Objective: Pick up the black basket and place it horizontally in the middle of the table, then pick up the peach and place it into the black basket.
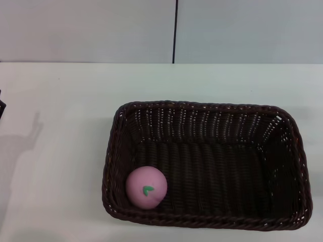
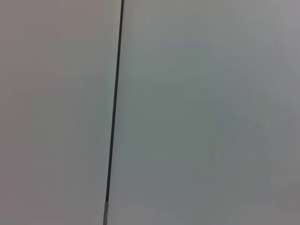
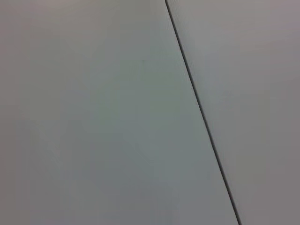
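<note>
The black basket (image 1: 282,126) lies lengthwise across the white table (image 1: 60,151), right of the middle and near the front edge. The pink peach (image 1: 146,187) rests inside the basket, in its front left corner, with its green leaf mark facing up. Neither gripper shows in the head view. A small dark part at the far left edge of the head view (image 1: 1,105) may belong to the left arm. Both wrist views show only a plain grey wall with a thin dark seam.
A grey wall with a vertical dark seam (image 1: 175,30) stands behind the table. A faint arm shadow (image 1: 22,138) lies on the table's left side.
</note>
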Available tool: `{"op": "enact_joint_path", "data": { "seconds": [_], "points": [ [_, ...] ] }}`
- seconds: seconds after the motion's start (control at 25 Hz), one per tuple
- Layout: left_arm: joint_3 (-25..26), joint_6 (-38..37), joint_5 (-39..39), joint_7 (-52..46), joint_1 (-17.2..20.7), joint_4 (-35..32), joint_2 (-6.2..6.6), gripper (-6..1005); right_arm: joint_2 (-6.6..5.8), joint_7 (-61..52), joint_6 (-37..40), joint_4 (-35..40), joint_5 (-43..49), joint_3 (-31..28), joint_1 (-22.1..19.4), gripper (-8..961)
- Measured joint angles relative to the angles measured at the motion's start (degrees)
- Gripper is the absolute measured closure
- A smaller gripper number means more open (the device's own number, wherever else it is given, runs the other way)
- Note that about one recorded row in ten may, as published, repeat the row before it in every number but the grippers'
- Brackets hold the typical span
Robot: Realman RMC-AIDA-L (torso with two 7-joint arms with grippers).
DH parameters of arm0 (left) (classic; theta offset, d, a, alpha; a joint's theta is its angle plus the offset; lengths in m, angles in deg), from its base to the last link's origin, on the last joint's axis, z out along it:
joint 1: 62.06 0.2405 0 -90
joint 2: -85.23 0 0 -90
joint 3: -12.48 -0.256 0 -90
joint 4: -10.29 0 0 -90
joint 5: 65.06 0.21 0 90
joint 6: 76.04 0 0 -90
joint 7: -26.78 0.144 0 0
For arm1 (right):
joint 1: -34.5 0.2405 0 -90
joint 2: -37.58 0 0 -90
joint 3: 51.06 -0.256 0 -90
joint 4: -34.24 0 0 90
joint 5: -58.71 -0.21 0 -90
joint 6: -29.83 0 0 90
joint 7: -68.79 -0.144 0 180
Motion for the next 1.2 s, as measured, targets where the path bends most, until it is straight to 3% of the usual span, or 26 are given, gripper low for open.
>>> {"op": "enact_joint_path", "data": {
  "seconds": [0.52, 1.2],
  "points": [
    [0.0, 0.3, 0.1, 0.0, 0.1, 0.0, -0.07, 150, -0.10, -0.4, -0.7, -1.2, 0.0, -0.1, -0.3, 286],
    [0.1, 0.8, 0.0, 0.0, -0.1, -0.2, 0.01, 150, -0.01, -0.5, 4.3, -3.2, 0.1, -0.2, -1.9, 286]
  ]
}}
